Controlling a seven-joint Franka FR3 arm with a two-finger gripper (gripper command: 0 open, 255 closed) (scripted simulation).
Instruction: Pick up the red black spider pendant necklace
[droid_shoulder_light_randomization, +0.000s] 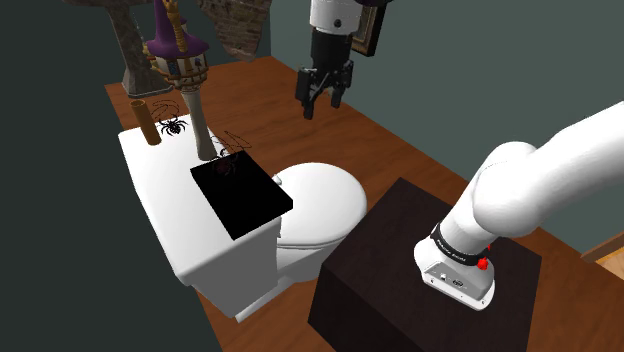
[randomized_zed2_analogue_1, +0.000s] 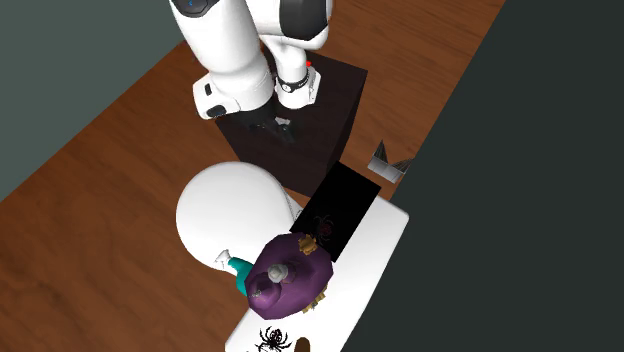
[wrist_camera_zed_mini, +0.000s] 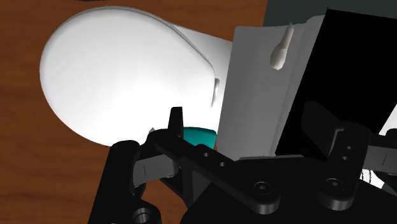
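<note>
Even soft light, crisp renders, faint shadows

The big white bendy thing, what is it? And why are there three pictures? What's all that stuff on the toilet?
It is a robot arm standing on a dark box. At its end is a black gripper, like a hand with two fingers. The fingers are apart and hold nothing. It hangs above a white toilet.

The three pictures show one moment from three cameras: one beside the robot, one looking down from above, and one on the hand itself, peering past the fingers.

On the toilet's tank lies a flat black slab. On the slab is a dark red spider necklace, which the robot should pick up. Farther along sit a black spider and a little tower with a purple roof.
</note>
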